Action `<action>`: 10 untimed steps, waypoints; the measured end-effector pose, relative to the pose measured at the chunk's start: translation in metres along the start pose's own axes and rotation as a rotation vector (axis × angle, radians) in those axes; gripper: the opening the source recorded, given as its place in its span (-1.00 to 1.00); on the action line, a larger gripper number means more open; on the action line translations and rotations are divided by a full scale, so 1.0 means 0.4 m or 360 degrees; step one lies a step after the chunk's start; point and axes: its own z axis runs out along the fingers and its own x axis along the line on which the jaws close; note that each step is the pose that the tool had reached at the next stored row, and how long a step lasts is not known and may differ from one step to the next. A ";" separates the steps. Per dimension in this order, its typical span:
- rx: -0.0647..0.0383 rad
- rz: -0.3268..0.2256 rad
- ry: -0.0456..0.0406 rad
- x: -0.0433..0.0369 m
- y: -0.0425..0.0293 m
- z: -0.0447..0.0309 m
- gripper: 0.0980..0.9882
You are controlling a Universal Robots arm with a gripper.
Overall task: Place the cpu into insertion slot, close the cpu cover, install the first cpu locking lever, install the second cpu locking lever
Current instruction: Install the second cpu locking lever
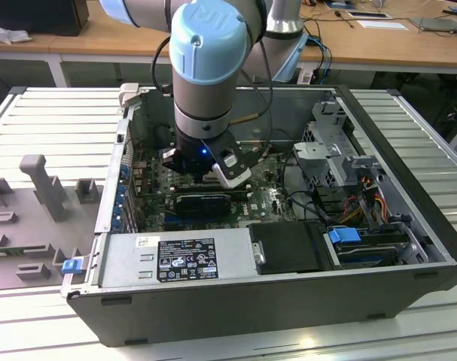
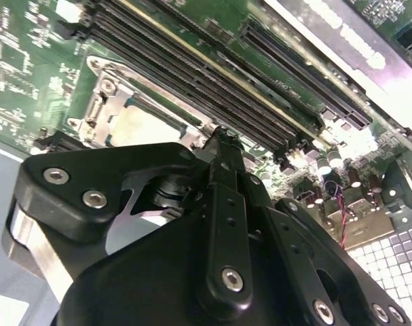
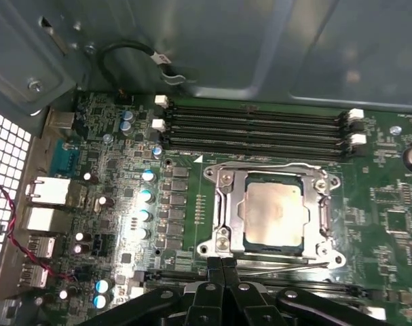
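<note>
The pale silver-beige cpu (image 3: 273,214) lies flat in the insertion slot (image 3: 216,239) on the green motherboard (image 3: 389,197). The dark-silver cpu cover (image 3: 314,204) lies down around it, framing the chip. A thin wire lever (image 3: 260,165) runs along the socket's side nearest the memory slots, and another thin wire (image 3: 287,267) runs along the side nearest my fingers. My gripper (image 3: 222,261) is shut with nothing between its fingers, its tip just off that socket edge. The second wrist view has the same shut gripper (image 2: 221,136) beside the cpu (image 2: 141,125). In the exterior view the arm (image 1: 209,75) reaches down into the computer case.
Long black memory slots (image 3: 260,129) run along the far side of the socket. Rear ports (image 3: 46,193) and capacitors stand to one side. A black card (image 1: 205,201), the power supply (image 1: 175,259), a drive cage (image 1: 333,150) and cables (image 1: 364,203) crowd the case.
</note>
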 end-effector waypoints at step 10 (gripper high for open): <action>-0.0049 -0.0001 -0.0003 0.003 -0.009 0.030 -0.98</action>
